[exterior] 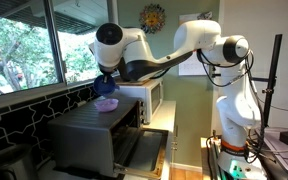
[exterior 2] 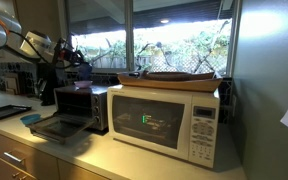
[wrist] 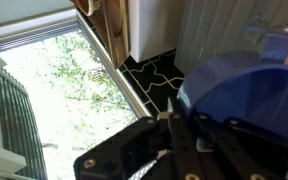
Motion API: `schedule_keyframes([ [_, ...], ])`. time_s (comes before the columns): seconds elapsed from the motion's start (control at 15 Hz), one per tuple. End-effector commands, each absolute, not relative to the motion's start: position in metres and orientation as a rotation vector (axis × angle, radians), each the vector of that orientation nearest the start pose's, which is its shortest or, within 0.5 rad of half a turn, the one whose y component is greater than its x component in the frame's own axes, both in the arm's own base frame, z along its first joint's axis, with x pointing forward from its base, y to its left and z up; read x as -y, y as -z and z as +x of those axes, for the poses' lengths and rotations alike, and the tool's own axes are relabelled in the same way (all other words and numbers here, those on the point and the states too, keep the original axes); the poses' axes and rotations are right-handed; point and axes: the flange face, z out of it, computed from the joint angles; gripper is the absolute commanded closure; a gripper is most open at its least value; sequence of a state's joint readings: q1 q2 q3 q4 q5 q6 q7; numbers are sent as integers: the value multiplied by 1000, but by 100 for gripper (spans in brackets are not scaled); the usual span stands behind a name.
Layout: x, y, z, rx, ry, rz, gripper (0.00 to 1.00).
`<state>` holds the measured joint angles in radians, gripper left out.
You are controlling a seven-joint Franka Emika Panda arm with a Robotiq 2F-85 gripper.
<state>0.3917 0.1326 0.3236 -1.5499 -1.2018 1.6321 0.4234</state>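
My gripper (wrist: pixel 171 108) is shut, its two black fingers pressed together at the left rim of a blue-purple bowl (wrist: pixel 246 88); the rim seems pinched between them. In an exterior view the bowl (exterior: pixel 106 103) (exterior: pixel 106 88) hangs right under the gripper, at or just above the top of a black toaster oven (exterior: pixel 92 135). From the opposite side the gripper (exterior 2: pixel 72 62) is over the toaster oven (exterior 2: pixel 84 103), and the bowl is hard to make out there.
The toaster oven's door (exterior 2: pixel 56 128) hangs open toward the counter. A white microwave (exterior 2: pixel 169 120) stands beside it, with a wooden tray (exterior 2: pixel 179 78) on top. A small blue thing (exterior 2: pixel 31 118) lies on the counter. Windows (wrist: pixel 54 90) and black tiles (wrist: pixel 149 72) are behind.
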Motion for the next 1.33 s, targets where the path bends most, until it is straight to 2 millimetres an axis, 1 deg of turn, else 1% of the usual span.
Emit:
schedule_keyframes([
  [0.0,-312,-629,519,-439,-711,1963,99],
  [1.27,-313,-629,520,-462,-752,1891,99],
])
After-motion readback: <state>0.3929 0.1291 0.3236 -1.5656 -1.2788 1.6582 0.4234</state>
